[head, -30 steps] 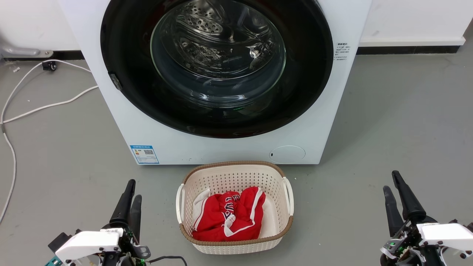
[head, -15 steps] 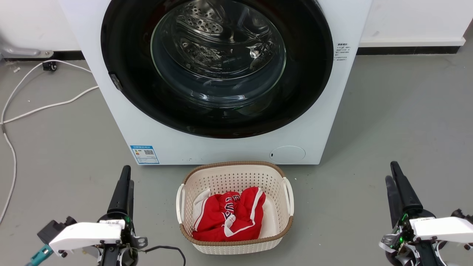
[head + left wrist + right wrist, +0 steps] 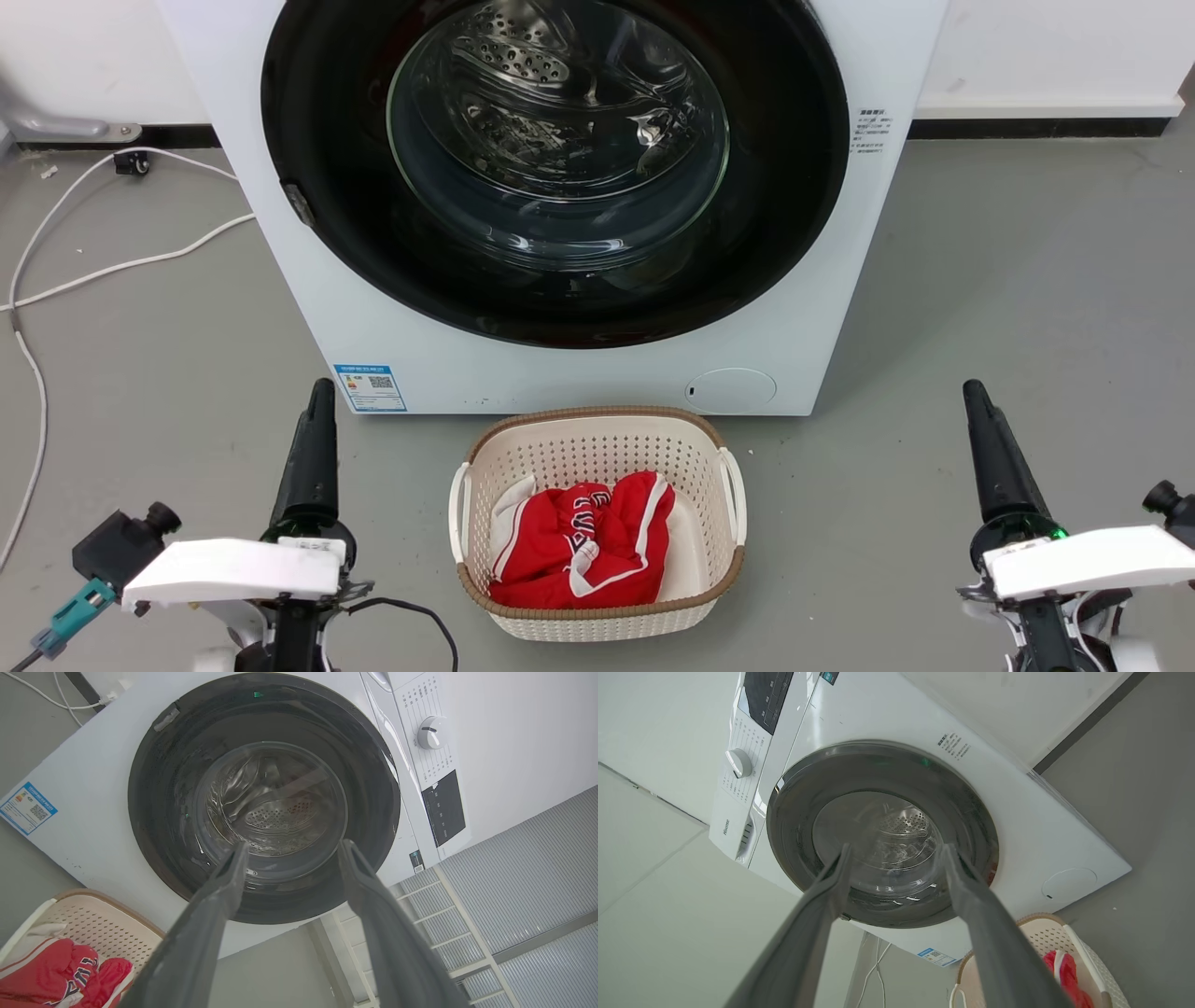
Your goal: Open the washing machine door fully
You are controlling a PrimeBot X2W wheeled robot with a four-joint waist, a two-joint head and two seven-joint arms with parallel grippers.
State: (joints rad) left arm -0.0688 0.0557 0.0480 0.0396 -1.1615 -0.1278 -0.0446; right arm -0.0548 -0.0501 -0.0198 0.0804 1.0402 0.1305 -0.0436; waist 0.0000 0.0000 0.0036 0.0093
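Door: the washing machine door [image 3: 557, 159] is closed and sits flat in the front of the washing machine [image 3: 280, 308]. I see no gap around its black ring.
Position: the machine stands on the floor directly ahead of me. The door takes most of its front, above the basket [image 3: 597, 431].
Left gripper: the left gripper [image 3: 294, 845] is released and holds nothing. In its wrist view the two fingers are spread and aimed at the glass, far from touching it.
Right gripper: the right gripper [image 3: 896, 848] is the same, fingers apart and empty, pointing at the door from the other side.
Height: in the head view both grippers are raised, well above the floor, well apart from the machine.
Basket: it stands just in front of the machine, below the door, with red clothes [image 3: 579, 551] inside.
Edge piece: a small grey part [image 3: 297, 203] is on the door's left edge. I cannot tell if it is the catch or the hinge.
Done so far: in my judgement nothing, only the approach pose.
Left to do: reach the door edge, free it, and swing it out completely.
Care: I think the basket may stand under the path of the door.
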